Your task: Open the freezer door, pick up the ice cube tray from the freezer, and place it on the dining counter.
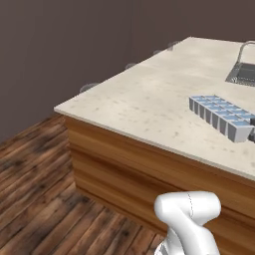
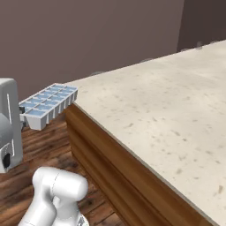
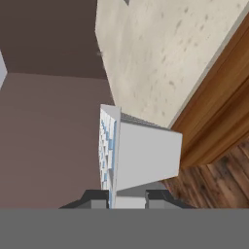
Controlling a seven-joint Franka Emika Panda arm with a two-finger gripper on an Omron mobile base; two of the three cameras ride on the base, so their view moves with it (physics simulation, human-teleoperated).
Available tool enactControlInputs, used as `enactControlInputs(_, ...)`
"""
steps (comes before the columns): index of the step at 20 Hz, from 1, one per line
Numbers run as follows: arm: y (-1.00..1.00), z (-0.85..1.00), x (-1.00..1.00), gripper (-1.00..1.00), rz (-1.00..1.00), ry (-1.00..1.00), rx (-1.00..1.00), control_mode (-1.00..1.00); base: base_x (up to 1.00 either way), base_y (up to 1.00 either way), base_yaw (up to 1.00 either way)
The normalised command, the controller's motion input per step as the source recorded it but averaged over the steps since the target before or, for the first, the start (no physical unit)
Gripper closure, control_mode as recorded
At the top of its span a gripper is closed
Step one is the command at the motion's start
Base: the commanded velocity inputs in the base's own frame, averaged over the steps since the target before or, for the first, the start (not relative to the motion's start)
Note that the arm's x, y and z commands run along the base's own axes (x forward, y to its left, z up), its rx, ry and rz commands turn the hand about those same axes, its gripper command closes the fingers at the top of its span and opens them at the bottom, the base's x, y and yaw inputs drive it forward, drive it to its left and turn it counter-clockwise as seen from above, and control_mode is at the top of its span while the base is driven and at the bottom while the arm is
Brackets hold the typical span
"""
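So the gripper (image 3: 127,200) is clamped on one end of the ice cube tray (image 2: 47,105), which hangs in the air level, near the dining counter (image 2: 167,114) corner. It should carry it well over the top, then lower it flat before letting go

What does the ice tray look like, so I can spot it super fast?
Find the big beige speckled dining counter with wooden sides. Beside its edge the gripper holds the ice cube tray: a small, pale blue-white rectangle with two rows of square pockets, nothing else here looks like it.
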Motion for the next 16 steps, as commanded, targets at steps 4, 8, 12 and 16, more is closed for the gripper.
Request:
enactControlInputs(4,0.0,0.0,0.0,1.0,0.0,0.0,0.0,1.0,0.97,1.0,0.07)
enactControlInputs(8,0.0,0.0,0.0,1.0,0.0,0.0,0.0,1.0,0.99,1.0,-0.01)
enactControlInputs(12,0.0,0.0,0.0,1.0,0.0,0.0,0.0,1.0,0.81,1.0,-0.16)
enactControlInputs(16,0.0,0.0,0.0,1.0,0.0,0.0,0.0,1.0,0.48,1.0,-0.41)
